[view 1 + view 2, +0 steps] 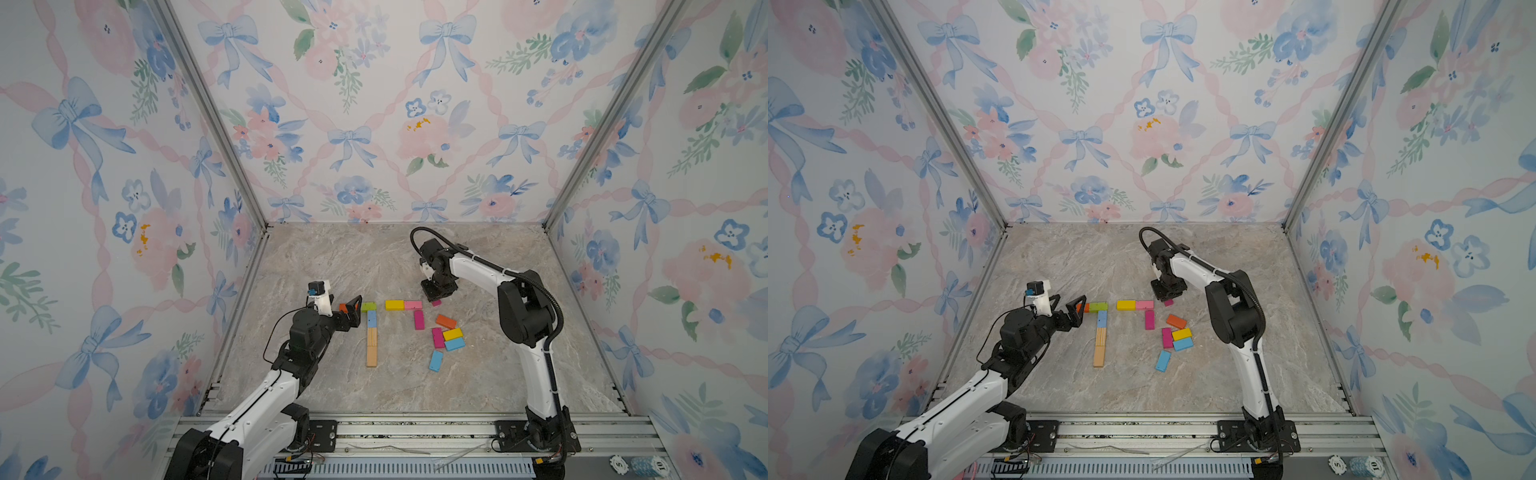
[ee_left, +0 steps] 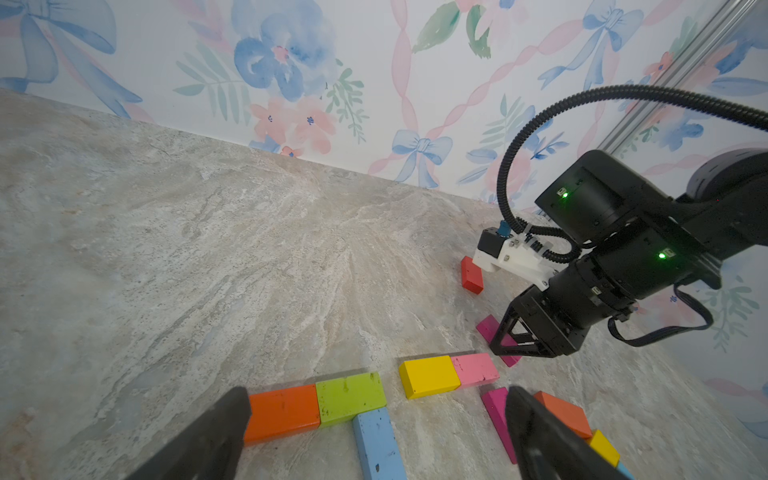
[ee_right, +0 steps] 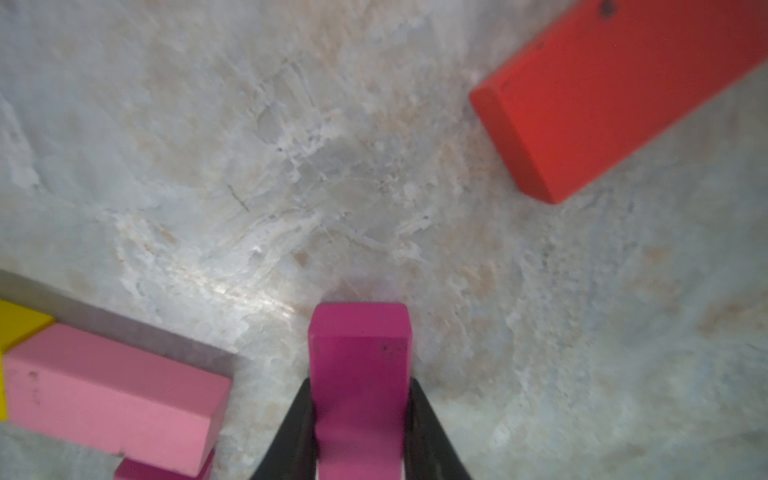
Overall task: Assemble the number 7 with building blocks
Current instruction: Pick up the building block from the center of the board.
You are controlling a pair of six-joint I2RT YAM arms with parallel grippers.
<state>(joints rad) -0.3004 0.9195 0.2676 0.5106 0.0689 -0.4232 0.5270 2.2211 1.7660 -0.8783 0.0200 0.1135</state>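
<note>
Marbled grey-beige table (image 1: 374, 266), walls (image 1: 374, 104) with pink flowers and blue bows, magenta block (image 3: 359, 365), red block (image 3: 602, 91), pink block (image 3: 112, 395), green block (image 2: 351, 397), yellow block (image 2: 428, 376)

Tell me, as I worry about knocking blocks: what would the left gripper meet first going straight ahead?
Probably no block: the open left gripper is high enough to pass over them, with the right arm farther on.

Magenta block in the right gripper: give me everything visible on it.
The magenta block is a small flat rectangular piece, painted wood by its look, with rounded edges and a few dark specks. The right gripper is shut on its long sides, one end sticking out. It seems flat on the table, apart from the pink block.
</note>
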